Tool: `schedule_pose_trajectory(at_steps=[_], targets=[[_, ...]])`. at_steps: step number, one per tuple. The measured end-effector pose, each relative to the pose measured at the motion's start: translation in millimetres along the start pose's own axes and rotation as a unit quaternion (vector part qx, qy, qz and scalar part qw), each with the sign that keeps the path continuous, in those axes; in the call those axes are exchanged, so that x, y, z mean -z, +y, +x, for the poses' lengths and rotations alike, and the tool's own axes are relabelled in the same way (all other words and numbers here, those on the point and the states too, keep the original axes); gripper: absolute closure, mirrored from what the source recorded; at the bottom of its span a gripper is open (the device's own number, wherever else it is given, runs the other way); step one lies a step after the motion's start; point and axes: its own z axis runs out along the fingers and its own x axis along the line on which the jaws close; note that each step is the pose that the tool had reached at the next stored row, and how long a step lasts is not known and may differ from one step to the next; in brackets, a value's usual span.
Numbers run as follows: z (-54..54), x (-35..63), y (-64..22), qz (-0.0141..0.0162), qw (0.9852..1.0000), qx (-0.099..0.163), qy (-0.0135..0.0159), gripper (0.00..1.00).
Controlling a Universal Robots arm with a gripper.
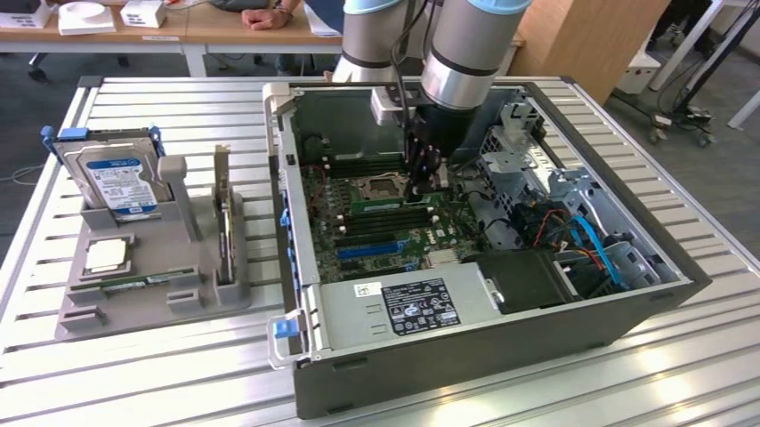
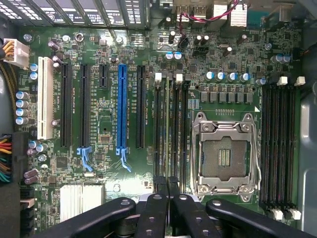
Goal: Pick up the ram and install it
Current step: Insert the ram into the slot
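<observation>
The gripper [image 1: 422,189] is reaching down into the open computer case [image 1: 475,356], which is lying on its side on the slatted table [image 1: 142,374]. In the exterior view the gripper is hanging over the circuit board, at about three o'clock from the processor socket [image 1: 380,189] and at one o'clock from the row of memory slots [image 1: 386,221].

In the wrist view the gripper [image 2: 167,186] is sitting right over the ends of the memory slots [image 2: 171,129] beside the empty socket [image 2: 225,153]. Its jaws are pressing almost together with hardly a gap. Whether anything thin is pinched between them cannot be told.

One ram [image 1: 141,283] is lying flat in the grey tray [image 1: 119,307], well apart from the gripper, at nine o'clock from the case in the exterior view. In the same tray a blue-labelled hard drive [image 1: 119,182] is standing upright at twelve o'clock from that stick. A dark card [image 1: 223,222] is standing on edge at two o'clock from it.

Inside the case, a pale green strip [image 1: 383,206] is showing between the socket and the slots, just beside the gripper. This is a second stick.

A person's hand [image 1: 270,16] is resting on a desk at twelve o'clock, beyond the table.
</observation>
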Motion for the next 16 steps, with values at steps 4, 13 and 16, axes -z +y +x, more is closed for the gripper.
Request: schedule_pose_trajectory(at_steps=[4, 13, 16], targets=[[0.0, -1.3, 0.0, 0.0, 1.0, 0.0, -0.0001, 0.89], [0.0, -2.3, -0.1, -0.0002, 1.0, 0.0, 0.0009, 0.89], [0.1, -2.3, -0.1, -0.0003, 1.0, 0.0, 0.0014, 0.89]])
